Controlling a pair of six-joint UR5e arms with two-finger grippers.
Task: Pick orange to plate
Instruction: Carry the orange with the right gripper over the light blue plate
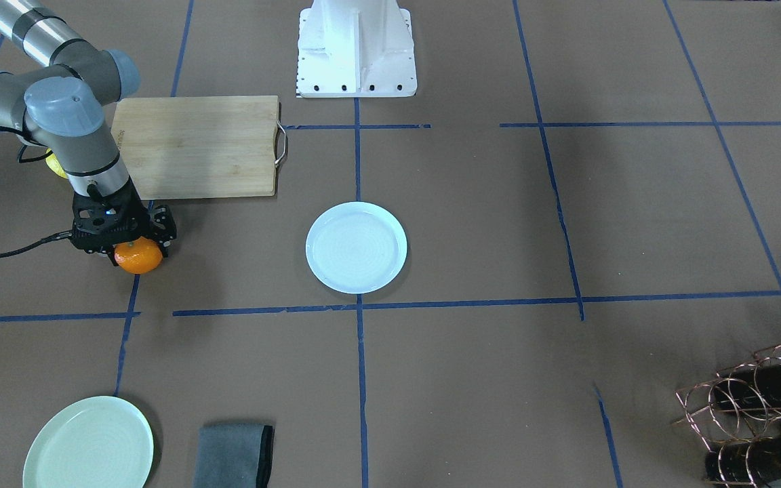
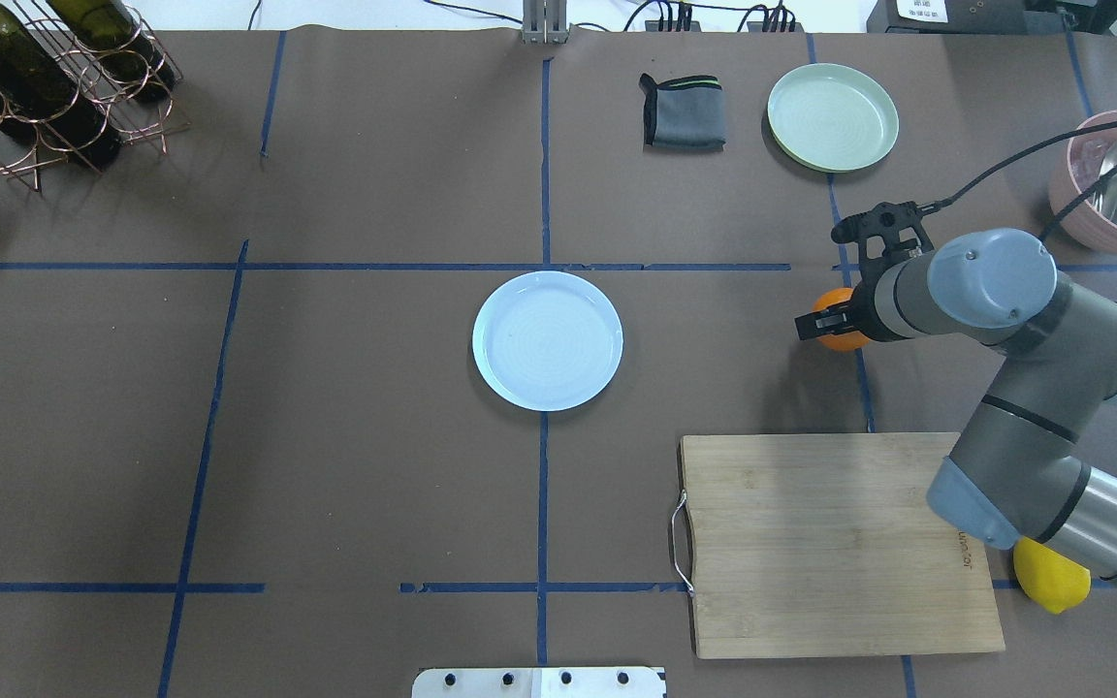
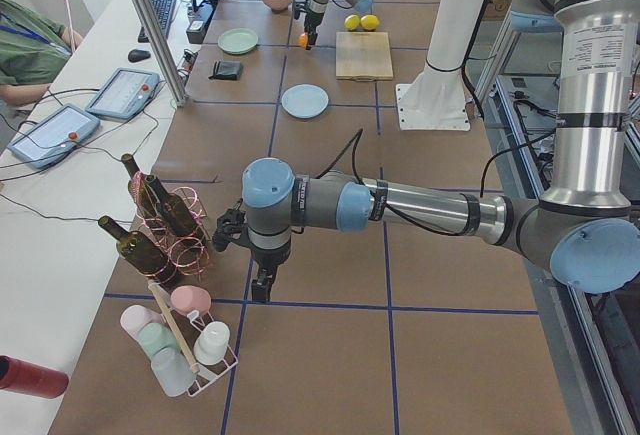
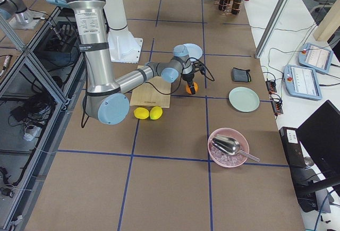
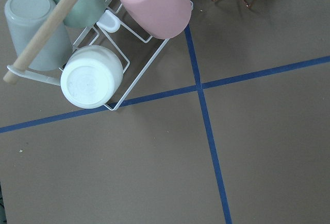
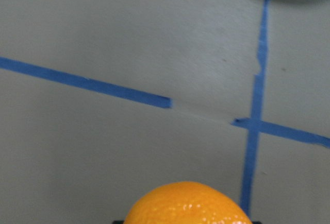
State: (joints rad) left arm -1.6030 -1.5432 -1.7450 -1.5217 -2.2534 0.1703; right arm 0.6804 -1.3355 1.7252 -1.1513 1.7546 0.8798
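The orange (image 1: 138,257) sits between the fingers of my right gripper (image 1: 134,238), which is shut on it just over the table. From overhead, the orange (image 2: 835,334) shows half hidden under the right gripper (image 2: 825,325), beside a blue tape line. It fills the bottom edge of the right wrist view (image 6: 188,203). The white, faintly bluish plate (image 2: 547,339) lies empty at the table's middle, well apart from the orange. My left gripper (image 3: 260,290) hangs over bare table near the bottle rack; I cannot tell whether it is open or shut.
A wooden cutting board (image 2: 835,543) lies near the right arm, with a lemon (image 2: 1051,577) beside it. A mint-green plate (image 2: 832,116), a grey cloth (image 2: 683,111) and a pink bowl (image 2: 1116,179) stand along the far edge. The wine rack (image 2: 45,78) is far left.
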